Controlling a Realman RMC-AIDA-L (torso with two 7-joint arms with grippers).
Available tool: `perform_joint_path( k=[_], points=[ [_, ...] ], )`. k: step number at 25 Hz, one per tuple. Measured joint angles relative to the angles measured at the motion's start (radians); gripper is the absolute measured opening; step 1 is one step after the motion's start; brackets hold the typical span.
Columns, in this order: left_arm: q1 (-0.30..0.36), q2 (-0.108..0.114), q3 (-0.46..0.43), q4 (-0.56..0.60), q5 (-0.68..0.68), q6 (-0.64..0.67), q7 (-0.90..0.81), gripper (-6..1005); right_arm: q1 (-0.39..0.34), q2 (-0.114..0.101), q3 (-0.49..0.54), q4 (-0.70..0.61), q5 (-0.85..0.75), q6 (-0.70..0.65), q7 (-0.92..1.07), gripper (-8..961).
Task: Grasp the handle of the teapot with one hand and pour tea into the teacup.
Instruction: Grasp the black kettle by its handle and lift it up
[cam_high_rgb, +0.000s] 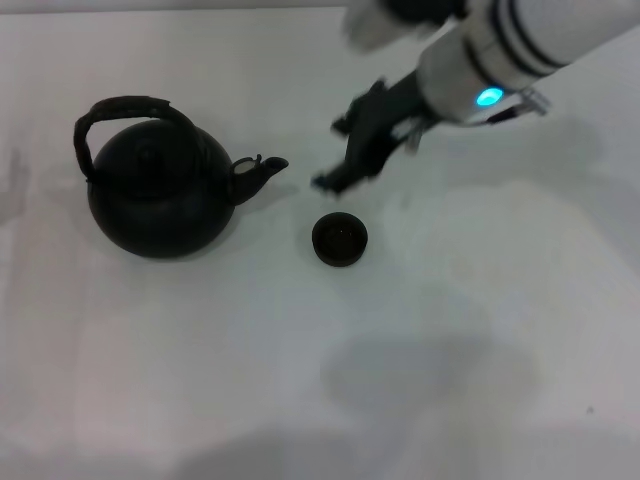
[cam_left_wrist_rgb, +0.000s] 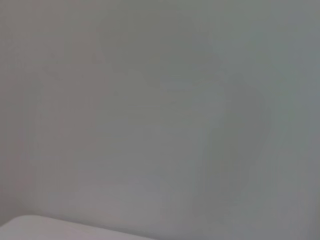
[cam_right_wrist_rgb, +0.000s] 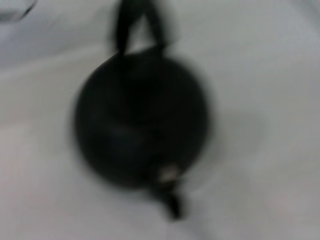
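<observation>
1. Where the white tabletop lies nearest the robot, it carries only soft shadows.
2. One teacup stands farther in, near the middle: small, round, dark and handleless, upright, with bare tabletop all round it.
3. One teapot sits to the left of the teacup and clearly apart from it. It is round and matte black, upright, and its short curved spout points right, toward the gap above the teacup.
4. One handle arches over the top of the teapot, dark and rough-looking, with nothing gripping it.
5. Just beyond the teacup and slightly right, the right end effector hangs above the tabletop on its white arm, which enters from the far right corner. Its dark fingers stand apart with nothing between them, touching neither teacup nor teapot, and they point toward the teapot's spout side.
6. From the right wrist view, the single teapot fills the middle, spout turned toward the camera and handle on the far side.
7. The left end effector does not appear in any view; the left wrist view shows only a blank pale surface.
</observation>
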Motion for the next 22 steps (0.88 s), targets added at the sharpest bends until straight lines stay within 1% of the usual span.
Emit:
perform_joint_path(
  k=[1,3,4,5,7,10,13,14,15,17,19,20,22],
  points=[
    [0.000,0.000,0.000,0.001,0.008,0.000,0.000,682,0.000,0.000,0.000,0.000,0.000,0.000,0.000,839],
    [0.001,0.000,0.000,0.003,0.021,0.001,0.000,682,-0.046,0.002,0.083,-0.008,0.027,0.039,-0.021,839],
    [0.001,0.000,0.000,0.005,0.025,0.003,0.000,682,-0.061,0.002,0.108,-0.010,0.041,0.053,-0.030,839],
    [0.002,0.001,0.000,0.007,0.026,0.006,0.000,682,-0.083,0.002,0.143,-0.010,0.082,0.069,-0.052,839],
    [0.004,0.000,0.000,0.012,0.027,0.015,0.000,681,-0.117,0.000,0.199,-0.004,0.175,0.086,-0.110,839],
    [0.006,0.000,0.000,0.014,0.028,0.023,-0.001,681,-0.175,-0.001,0.319,0.050,0.428,0.089,-0.257,839],
    [0.007,0.001,0.000,0.019,0.031,0.025,-0.001,682,-0.202,-0.005,0.473,0.186,0.673,0.072,-0.396,838],
    [0.009,0.000,0.000,0.026,0.039,0.029,-0.001,682,-0.208,-0.009,0.593,0.307,0.811,0.025,-0.499,838],
    [0.009,0.000,0.000,0.026,0.039,0.029,-0.001,682,-0.208,-0.009,0.593,0.307,0.811,0.025,-0.499,838],
    [0.010,0.000,0.001,0.029,0.048,0.043,0.000,681,-0.212,-0.010,0.737,0.435,0.922,-0.045,-0.634,837],
    [0.010,0.000,0.001,0.030,0.058,0.058,0.004,681,-0.228,-0.008,0.841,0.519,0.991,-0.079,-0.745,837],
    [0.010,0.000,0.002,0.033,0.065,0.062,0.005,681,-0.238,-0.006,0.884,0.554,1.030,-0.092,-0.805,836],
    [0.010,0.001,0.002,0.043,0.083,0.070,0.005,681,-0.254,-0.003,0.928,0.624,1.118,-0.123,-0.979,836]
  ],
)
